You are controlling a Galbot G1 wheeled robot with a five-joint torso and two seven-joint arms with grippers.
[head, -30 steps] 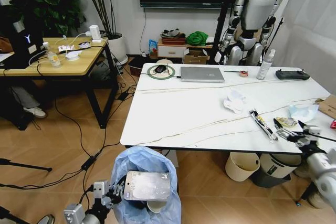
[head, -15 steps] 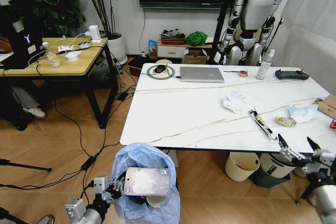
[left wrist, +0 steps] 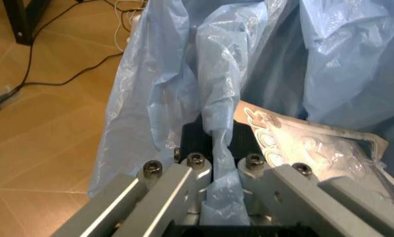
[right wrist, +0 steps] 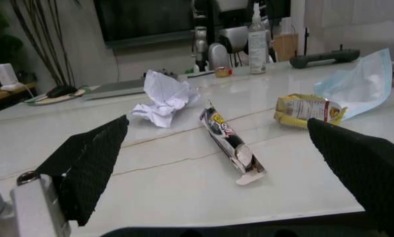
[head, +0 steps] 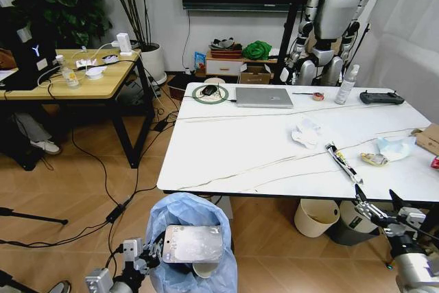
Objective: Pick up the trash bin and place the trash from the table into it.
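Raised well above the floor, the left gripper (left wrist: 214,173) has its jaws pinched on the blue bag of the trash bin (head: 192,238), just in front of the counter (head: 247,149). A clear plastic pack (head: 193,243) and what looks like a paper cup sit in the bin. The right gripper (head: 379,208) waits by the counter's near edge, jaws wide apart. A long wrapper (right wrist: 228,139), a crumpled tissue (right wrist: 163,97) and a yellow wrapper (right wrist: 307,108) lie on the counter.
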